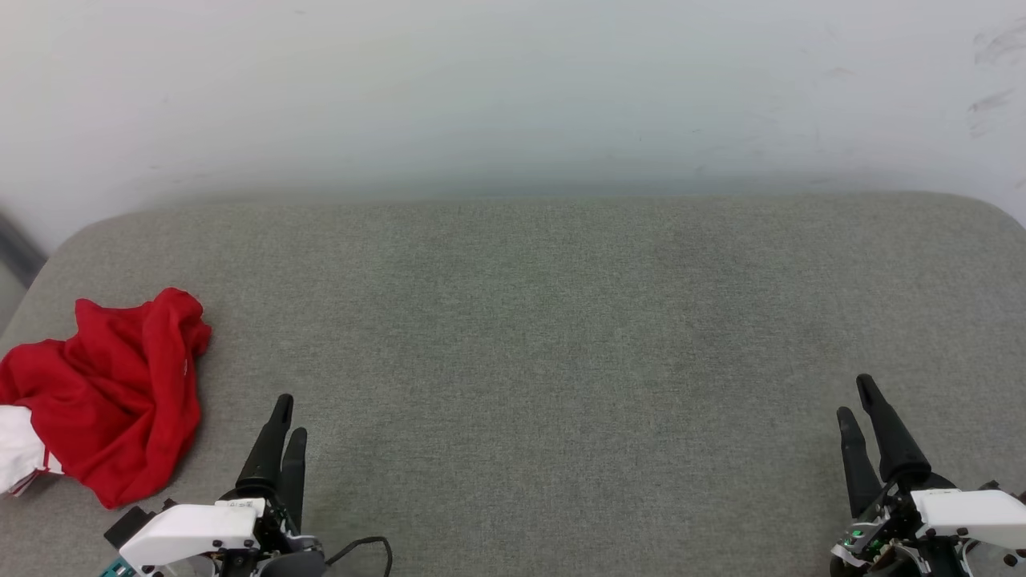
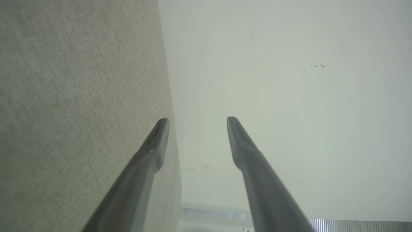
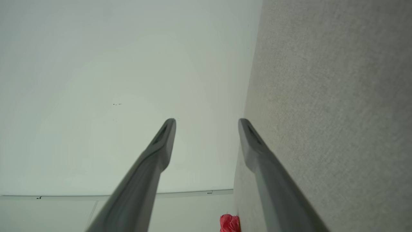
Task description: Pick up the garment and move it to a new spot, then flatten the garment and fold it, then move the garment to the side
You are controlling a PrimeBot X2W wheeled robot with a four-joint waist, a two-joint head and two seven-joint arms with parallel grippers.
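Garment point(image 1: 104, 393) heaped at cushion point(image 1: 513, 336) left edge, near left gripper point(image 1: 291, 415).

- The garment point(image 1: 112, 393), at nine o'clock on the padded surface point(image 1: 561, 336): bright red, with a white panel and thin red-and-white striped trim at its seven o'clock corner.
- The padded surface: grey-green, finely flecked weave.
- The wall point(image 1: 513, 96): pale grey-white, with dark scuffs at two o'clock.
- The left gripper point(image 1: 291, 415) and the right gripper point(image 1: 854, 396): black, each on a white wrist casing point(image 1: 192, 529).

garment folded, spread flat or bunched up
Bunched up: the garment lies in a crumpled red heap with deep creases at the left of the grey surface, a white part poking out.
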